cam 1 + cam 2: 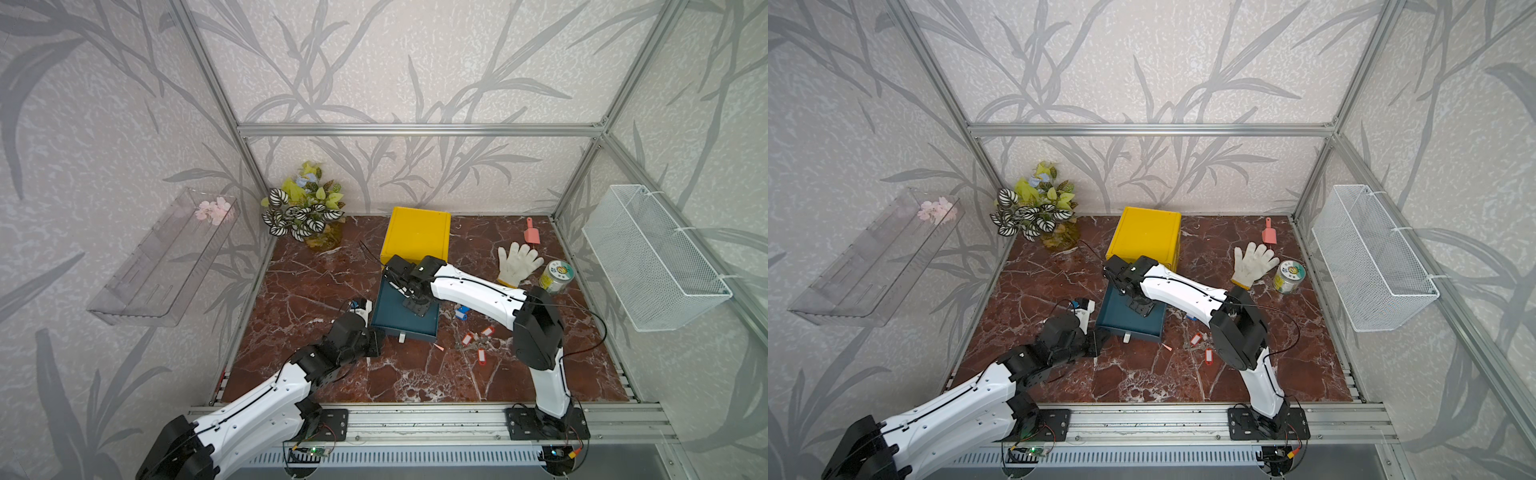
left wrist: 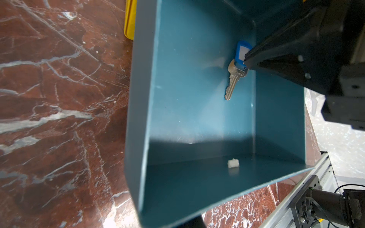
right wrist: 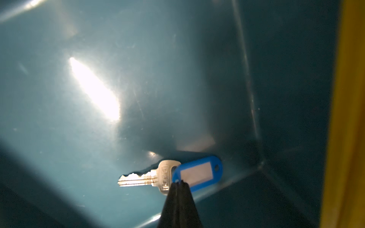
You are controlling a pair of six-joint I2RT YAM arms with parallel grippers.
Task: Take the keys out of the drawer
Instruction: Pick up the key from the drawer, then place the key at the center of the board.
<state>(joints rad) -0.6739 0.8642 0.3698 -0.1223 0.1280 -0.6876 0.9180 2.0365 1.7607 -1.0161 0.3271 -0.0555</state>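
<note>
right wrist | silver key (image 3: 142, 177), blue tag (image 3: 197, 173) | right fingers (image 3: 174, 207) together at tag | left fingers (image 2: 194, 222) together

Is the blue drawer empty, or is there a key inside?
Not empty: one silver key with a blue tag is inside the drawer, near a corner.

red marble tabletop (image 1: 311, 270) carries yellow box (image 1: 417, 232), teal drawer (image 1: 405, 334), plant (image 1: 305, 212), glove (image 1: 518, 262), jar (image 1: 557, 276), scoop (image 1: 531, 233), red-tagged keys (image 1: 473, 338).
</note>
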